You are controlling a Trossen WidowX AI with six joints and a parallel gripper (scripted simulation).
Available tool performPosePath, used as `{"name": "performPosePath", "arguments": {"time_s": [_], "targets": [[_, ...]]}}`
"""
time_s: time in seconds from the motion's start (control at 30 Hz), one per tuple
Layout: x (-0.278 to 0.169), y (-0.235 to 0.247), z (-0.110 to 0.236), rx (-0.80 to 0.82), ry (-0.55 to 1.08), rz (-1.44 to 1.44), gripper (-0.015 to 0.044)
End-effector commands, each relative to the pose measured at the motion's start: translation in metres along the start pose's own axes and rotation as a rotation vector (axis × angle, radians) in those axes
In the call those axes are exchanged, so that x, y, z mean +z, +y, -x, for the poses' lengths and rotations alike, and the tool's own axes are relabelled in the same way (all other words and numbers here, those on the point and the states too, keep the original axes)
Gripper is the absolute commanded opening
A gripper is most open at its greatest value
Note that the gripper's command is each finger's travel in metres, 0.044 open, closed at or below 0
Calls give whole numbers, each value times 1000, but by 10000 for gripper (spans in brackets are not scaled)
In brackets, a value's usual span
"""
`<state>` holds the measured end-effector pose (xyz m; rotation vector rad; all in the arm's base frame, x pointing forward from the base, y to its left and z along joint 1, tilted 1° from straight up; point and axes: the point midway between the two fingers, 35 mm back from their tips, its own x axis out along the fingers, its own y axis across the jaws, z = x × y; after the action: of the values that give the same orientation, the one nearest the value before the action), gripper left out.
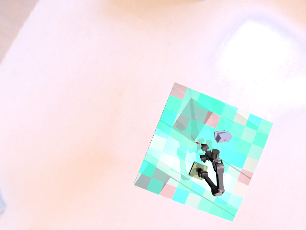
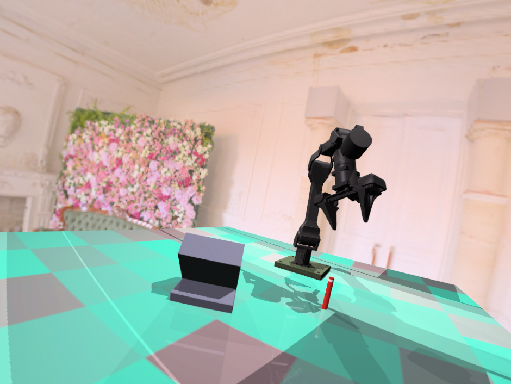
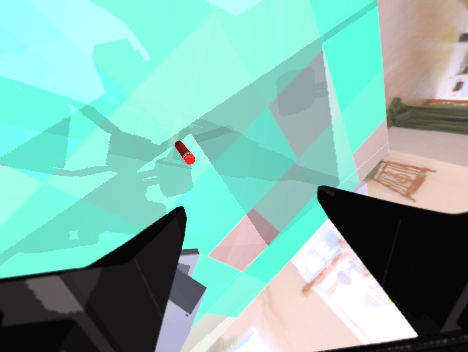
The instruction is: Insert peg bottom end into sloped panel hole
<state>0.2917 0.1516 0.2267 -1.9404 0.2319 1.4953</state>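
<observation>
A small red round peg [image 1: 197,143] [image 2: 326,293] [image 3: 184,152] stands upright on the teal checkered table [image 1: 257,146] [image 2: 61,330]. The grey sloped panel [image 1: 223,136] [image 2: 210,258] stands apart from it; its hole shows only in the overhead view, and a corner of the panel shows in the wrist view [image 3: 172,322]. My gripper [image 1: 203,146] [image 2: 350,223] [image 3: 251,202] is open and empty. It hangs high over the table, fingers pointing down, close to the spot above the peg but well clear of it.
The arm's base plate [image 1: 195,170] [image 2: 303,268] is bolted to the table behind the peg. The table's edge runs well away from the peg in the wrist view. Dark shadows of the arm lie across the table.
</observation>
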Motion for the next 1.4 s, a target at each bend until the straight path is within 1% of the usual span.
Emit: {"name": "performPosePath", "arguments": {"time_s": [0.0, 0.53, 0.77, 1.37], "targets": [[-1, 4, -15, 56, -13, -13, 440], [-1, 30, -75, 296, -79, -39, 440], [1, 41, -96, 387, -102, -46, 440], [2, 48, -119, 394, -104, -46, 440]]}}
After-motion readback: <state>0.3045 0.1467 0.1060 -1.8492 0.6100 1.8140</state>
